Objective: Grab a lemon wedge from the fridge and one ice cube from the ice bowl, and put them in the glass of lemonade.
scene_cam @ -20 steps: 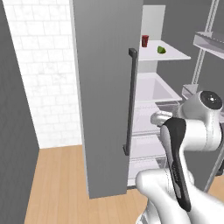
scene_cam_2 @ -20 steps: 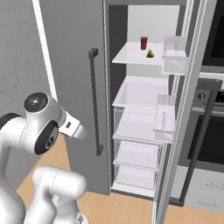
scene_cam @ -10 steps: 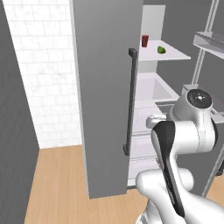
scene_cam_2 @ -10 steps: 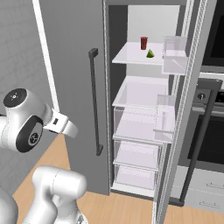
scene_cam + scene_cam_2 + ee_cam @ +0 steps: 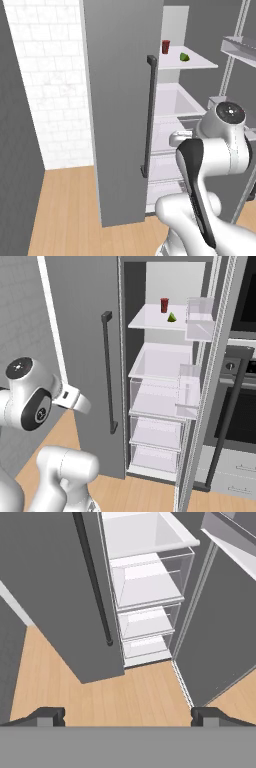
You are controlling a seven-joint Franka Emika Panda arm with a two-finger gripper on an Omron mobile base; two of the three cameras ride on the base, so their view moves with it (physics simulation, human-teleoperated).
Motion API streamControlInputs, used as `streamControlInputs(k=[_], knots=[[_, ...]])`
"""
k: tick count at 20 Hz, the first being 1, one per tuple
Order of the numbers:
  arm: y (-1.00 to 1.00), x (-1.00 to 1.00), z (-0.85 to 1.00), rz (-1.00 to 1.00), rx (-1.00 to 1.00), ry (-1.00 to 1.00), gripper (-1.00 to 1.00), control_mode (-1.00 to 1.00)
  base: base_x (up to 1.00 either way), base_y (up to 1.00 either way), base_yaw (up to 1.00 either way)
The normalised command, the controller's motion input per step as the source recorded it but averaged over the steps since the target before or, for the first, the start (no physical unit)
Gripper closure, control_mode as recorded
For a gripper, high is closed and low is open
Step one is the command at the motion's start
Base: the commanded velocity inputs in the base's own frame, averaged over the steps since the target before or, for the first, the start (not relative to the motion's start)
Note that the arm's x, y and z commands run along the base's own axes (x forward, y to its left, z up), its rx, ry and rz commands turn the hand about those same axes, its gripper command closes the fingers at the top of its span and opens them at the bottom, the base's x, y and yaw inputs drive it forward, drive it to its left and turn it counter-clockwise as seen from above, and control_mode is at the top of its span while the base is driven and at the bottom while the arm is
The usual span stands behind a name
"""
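- Step in hand: fetching the lemon wedge [image 5: 171, 317]; ice cube and drop into the lemonade come later, judging by the scene.
- The fridge [image 5: 85, 331] has its right door [image 5: 215, 381] swung open and its left door shut, with the dark bar handle [image 5: 107, 371] on it. White shelves and clear drawers [image 5: 155, 431] exposed.
- Wedge sits on the top shelf [image 5: 150, 320], just beside a small dark-red cup [image 5: 164, 304], wedge nearer the open door. Same pair in the left base view: wedge [image 5: 184, 57], cup [image 5: 166, 46].
- Claw [image 5: 127, 716]: fingertips [image 5: 50, 714] spread wide apart, nothing between them; empty.
- Hand camera looks down at the wood floor [image 5: 100, 697] and the lower fridge drawers, so the claw points low, well below the wedge's shelf.
- Arm is folded in front of the fridge, well apart from the wedge.
- Next move, as I judge it: raise and tilt the hand up toward the top shelf, reach in through the open right side, line up the open fingers on the wedge.
- Watch for: knocking the red cup; clipping the door bins [image 5: 200, 318].
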Motion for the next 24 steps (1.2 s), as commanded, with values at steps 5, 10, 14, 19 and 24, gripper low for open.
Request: streamControlInputs(k=[5,10,14,19,24], knots=[[0.0,0.0,0.0,0.0,0.0,0.0,-1.0,1.0,-0.02,-0.36,0.0],[0.0,0.0,0.0,0.0,0.0,0.0,-1.0,1.0,0.01,-0.54,0.0],[0.0,0.0,0.0,0.0,0.0,0.0,-1.0,1.0,0.28,-0.36,0.0],[0.0,0.0,0.0,0.0,0.0,0.0,-1.0,1.0,0.85,0.0,0.0],[0.0,0.0,0.0,0.0,0.0,0.0,-1.0,1.0,0.77,-0.21,0.0]])
